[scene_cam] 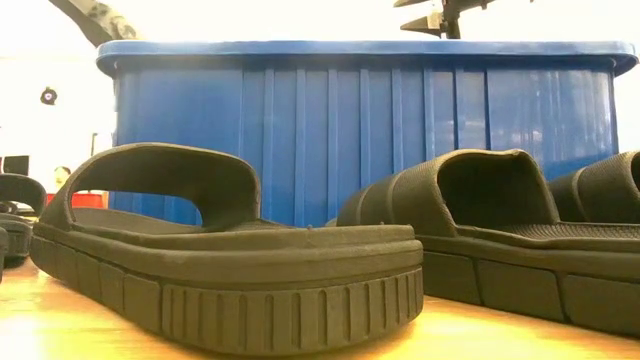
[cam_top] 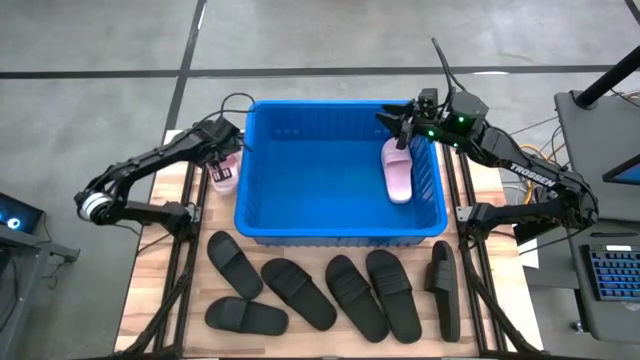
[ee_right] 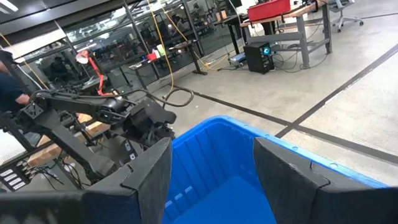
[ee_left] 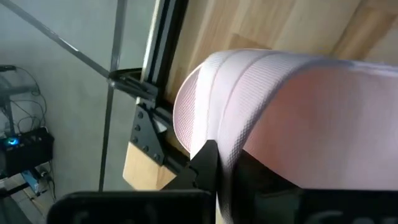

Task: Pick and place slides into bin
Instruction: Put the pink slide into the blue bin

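The left gripper (cam_top: pixel 222 160) is lifting a pink slide (cam_top: pixel 224 174) off the table (cam_top: pixel 150 290), just outside the bin's (cam_top: pixel 340 228) left wall. It is pinching the slide's strap. The slide's long way is running along that wall. The bin is lying right beside it, toward the right, so the lift looks short. The right gripper (cam_top: pixel 400 124) is hanging open over the bin's far right corner. Another pink slide (cam_top: pixel 397 170) is lying inside below it. Six black slides (cam_top: pixel 295 292) are waiting in front.
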`<control>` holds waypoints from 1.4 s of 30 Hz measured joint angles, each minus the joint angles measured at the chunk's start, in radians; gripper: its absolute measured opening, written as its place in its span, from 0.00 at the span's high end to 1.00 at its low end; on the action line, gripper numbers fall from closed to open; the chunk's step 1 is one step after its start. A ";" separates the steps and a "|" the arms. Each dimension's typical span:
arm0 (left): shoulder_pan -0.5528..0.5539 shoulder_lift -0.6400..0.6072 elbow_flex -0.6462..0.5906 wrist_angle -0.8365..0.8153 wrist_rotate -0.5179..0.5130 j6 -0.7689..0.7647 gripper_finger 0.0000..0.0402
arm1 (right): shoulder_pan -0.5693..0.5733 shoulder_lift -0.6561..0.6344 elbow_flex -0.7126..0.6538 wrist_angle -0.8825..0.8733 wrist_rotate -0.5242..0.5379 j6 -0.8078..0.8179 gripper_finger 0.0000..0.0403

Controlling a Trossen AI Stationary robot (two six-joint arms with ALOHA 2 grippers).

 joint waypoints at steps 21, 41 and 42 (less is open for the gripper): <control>-0.001 -0.252 0.056 -0.138 -0.069 0.008 1.00 | 0.000 0.000 0.000 0.000 0.000 0.000 0.47; -0.008 -0.284 0.333 -0.102 0.071 0.020 1.00 | 0.000 0.000 0.000 0.000 0.000 0.000 0.47; -0.009 -0.285 0.345 -0.088 0.102 0.019 1.00 | 0.000 0.000 0.000 0.000 -0.001 0.000 0.47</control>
